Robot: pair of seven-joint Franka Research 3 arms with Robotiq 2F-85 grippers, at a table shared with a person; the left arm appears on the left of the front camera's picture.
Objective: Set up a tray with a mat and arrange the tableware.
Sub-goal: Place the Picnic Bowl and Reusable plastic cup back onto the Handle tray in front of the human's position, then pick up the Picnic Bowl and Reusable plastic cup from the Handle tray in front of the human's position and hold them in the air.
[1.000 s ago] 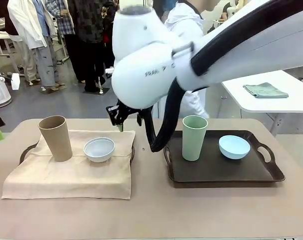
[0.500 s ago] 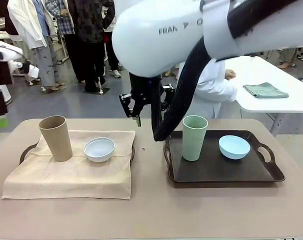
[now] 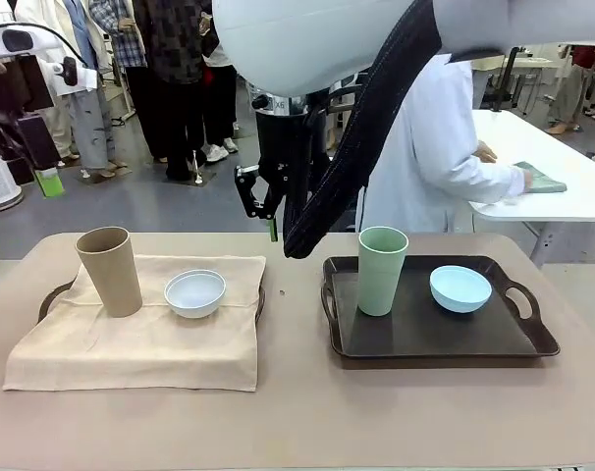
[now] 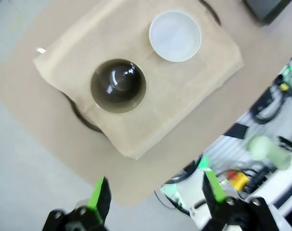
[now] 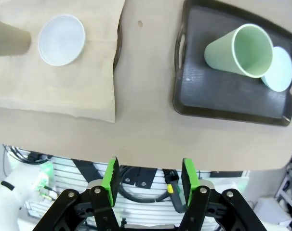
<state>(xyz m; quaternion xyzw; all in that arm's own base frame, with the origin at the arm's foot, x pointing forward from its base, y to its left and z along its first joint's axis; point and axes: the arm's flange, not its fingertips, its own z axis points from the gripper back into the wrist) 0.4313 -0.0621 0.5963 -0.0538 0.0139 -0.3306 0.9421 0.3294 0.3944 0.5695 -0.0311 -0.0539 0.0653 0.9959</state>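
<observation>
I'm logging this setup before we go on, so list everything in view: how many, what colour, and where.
Table: one, tan, under everything.
Mat: one, beige, left side, draped over the covered tray.
Covered tray: one, dark, handle peeking out from under the mat.
Tan cup: one, upright on the mat.
White bowl: one, on the mat beside the tan cup.
Bare tray: one, dark brown, right side.
Green cup: one, pale, upright on the bare tray.
Blue bowl: one, light, on the bare tray.
Left claw: one, black with green pads, open, empty, above the mat.
Right claw: one, black with green pads, open, empty, raised above the table.
</observation>
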